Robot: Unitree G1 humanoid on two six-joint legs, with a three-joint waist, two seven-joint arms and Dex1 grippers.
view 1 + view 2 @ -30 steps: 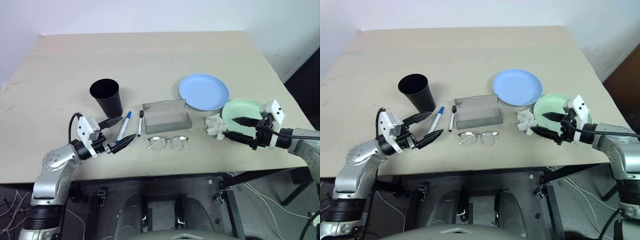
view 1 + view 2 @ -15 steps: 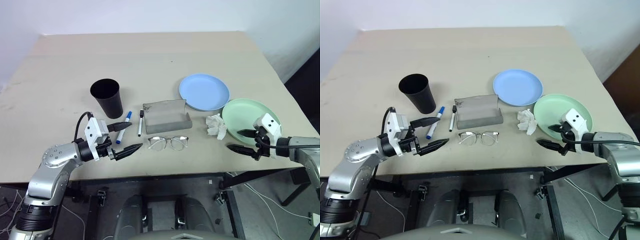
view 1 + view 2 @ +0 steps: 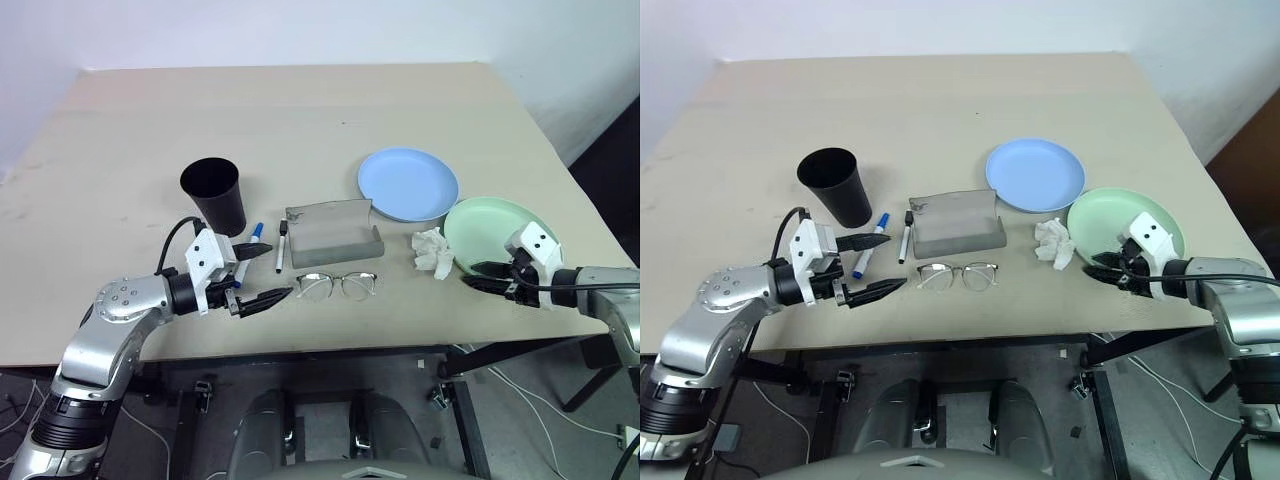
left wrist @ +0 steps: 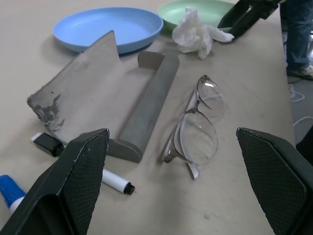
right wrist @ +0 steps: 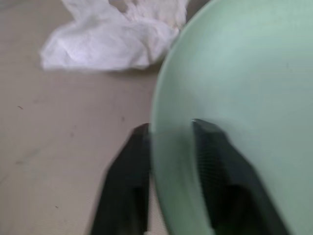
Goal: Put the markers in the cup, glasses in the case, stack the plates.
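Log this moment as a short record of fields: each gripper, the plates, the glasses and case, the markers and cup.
right gripper: shut on mint green plate, fingers astride its near rim
left gripper: open, hovering beside the glasses
light blue plate: on table, not stacked
case: open, holding nothing
markers: both flat on table between cup and case
tissue: crumpled, beside the mint green plate

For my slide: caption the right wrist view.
Right tool closing on the mint green plate rim, crumpled tissue nearby.
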